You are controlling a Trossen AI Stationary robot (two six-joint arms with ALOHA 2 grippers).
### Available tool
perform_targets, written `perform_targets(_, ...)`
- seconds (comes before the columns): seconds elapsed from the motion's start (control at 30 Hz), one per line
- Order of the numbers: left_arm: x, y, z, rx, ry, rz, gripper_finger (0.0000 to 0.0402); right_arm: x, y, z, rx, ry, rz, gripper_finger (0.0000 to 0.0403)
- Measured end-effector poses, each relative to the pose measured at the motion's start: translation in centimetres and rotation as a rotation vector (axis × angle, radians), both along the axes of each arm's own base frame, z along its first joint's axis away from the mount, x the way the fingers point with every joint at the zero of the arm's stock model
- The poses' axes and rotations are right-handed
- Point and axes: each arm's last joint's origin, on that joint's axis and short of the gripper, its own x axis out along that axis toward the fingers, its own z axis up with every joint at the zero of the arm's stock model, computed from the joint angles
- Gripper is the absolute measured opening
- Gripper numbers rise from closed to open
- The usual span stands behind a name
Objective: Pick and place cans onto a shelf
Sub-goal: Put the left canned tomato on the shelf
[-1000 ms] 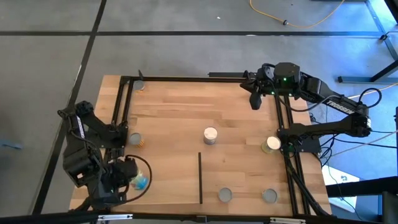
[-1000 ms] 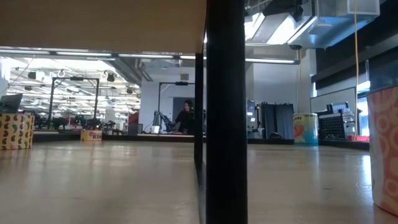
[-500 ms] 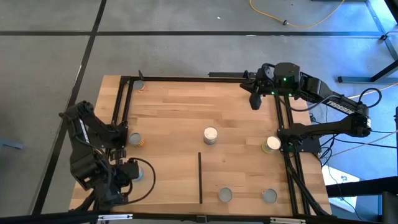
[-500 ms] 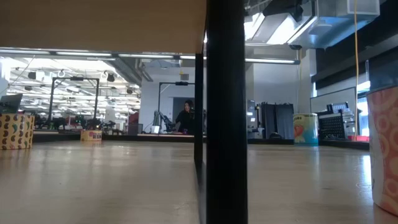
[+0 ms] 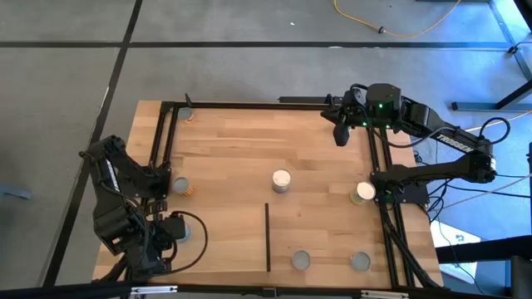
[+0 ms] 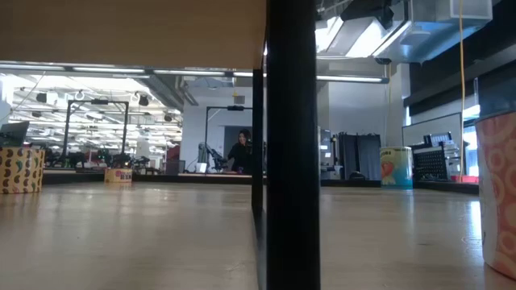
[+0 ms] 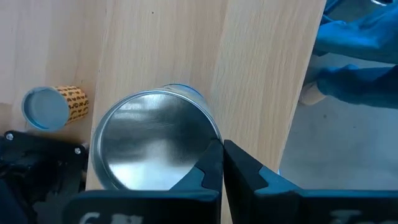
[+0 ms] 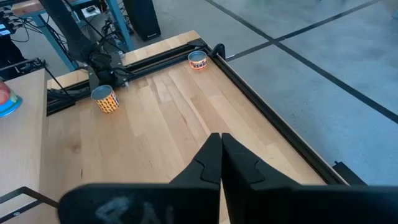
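The left gripper (image 7: 222,163) hangs at the near left corner of the wooden table (image 5: 316,158), its two dark fingers pressed together with nothing between them; right under it — just off the fingertips to one side — stands a can with a bare grey metal top (image 7: 152,146), upright, and whether the fingers touch its rim I cannot tell; a little farther out from that gripper, against the black metal frame (image 5: 163,149), is a second can with a pale blue lid and a yellow patterned label (image 7: 53,106). The right gripper (image 8: 220,155) waits over the far right corner, fingers likewise shut on nothing; across the table from it two small cans stand along the frame, one with a yellowish label (image 8: 105,98) and one at the far corner (image 8: 198,60). In the middle of the table, well apart from both grippers, is a cream-topped can (image 5: 282,180); another pale-topped can (image 5: 362,193) sits beside the right arm's base, and two grey-topped cans (image 5: 301,261) (image 5: 360,262) stand near the front edge, right of a thin black strip (image 5: 268,237). From table height a black post (image 6: 292,145) fills the centre; a person (image 6: 241,153) stands far back in the room.
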Motion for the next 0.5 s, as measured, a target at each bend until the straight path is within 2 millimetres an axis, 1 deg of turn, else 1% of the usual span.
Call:
perform_targets(0.37, 0.01, 0.0, 0.03, -0.006, -0.002, 0.034, 0.0048, 0.0, 0.0, 0.0, -0.002, 0.0, 0.001, 0.0004)
perform_targets(0.5, -0.01, -0.02, 0.03, -0.01, 0.006, 0.019, 0.0054, 0.0, 0.0, 0.0, -0.002, 0.001, 0.001, 0.0004)
